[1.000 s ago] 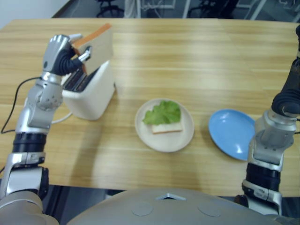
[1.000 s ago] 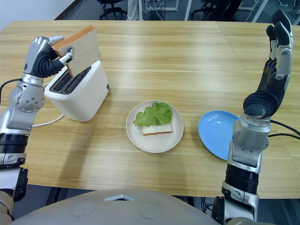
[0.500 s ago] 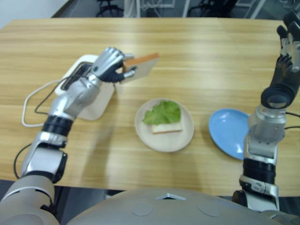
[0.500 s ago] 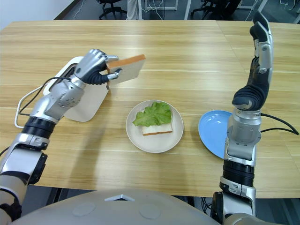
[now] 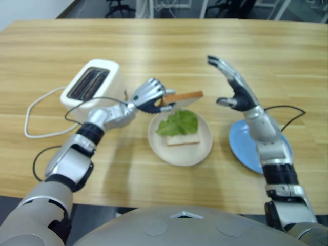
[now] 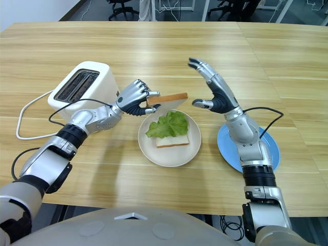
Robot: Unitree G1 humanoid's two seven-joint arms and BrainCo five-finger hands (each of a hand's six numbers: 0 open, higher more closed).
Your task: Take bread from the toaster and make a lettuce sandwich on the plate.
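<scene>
Wooden table [image 5: 154, 46] carries everything, with office chairs beyond its far edge. Your left hand [image 5: 148, 96] has its fingers curled around one end of the toasted bread slice [image 5: 183, 97]. The slice is steeply tilted in the air, just above the far-left rim of the cream plate [image 5: 177, 160]. On that plate sits the lower slice [image 5: 183, 139], with the lettuce [image 5: 178, 123] draped over it and bulging toward the far side. Your right hand [image 5: 233, 89] hovers spread and empty, beside the cream plate and above the blue plate [image 5: 247, 151]. The toaster [image 5: 95, 84] stands well apart to the left.

The step in hand, as I read it, is capping the sandwich. Bring the slice toward yourself until it sits squarely over the lower slice, not over the lettuce's far bulge. Level it and lower it until it rests on the leaf. Then uncurl your fingers and draw the hand out sideways so it doesn't drag the slice along. If the free edge tips, your spread right hand is close enough to steady it.
</scene>
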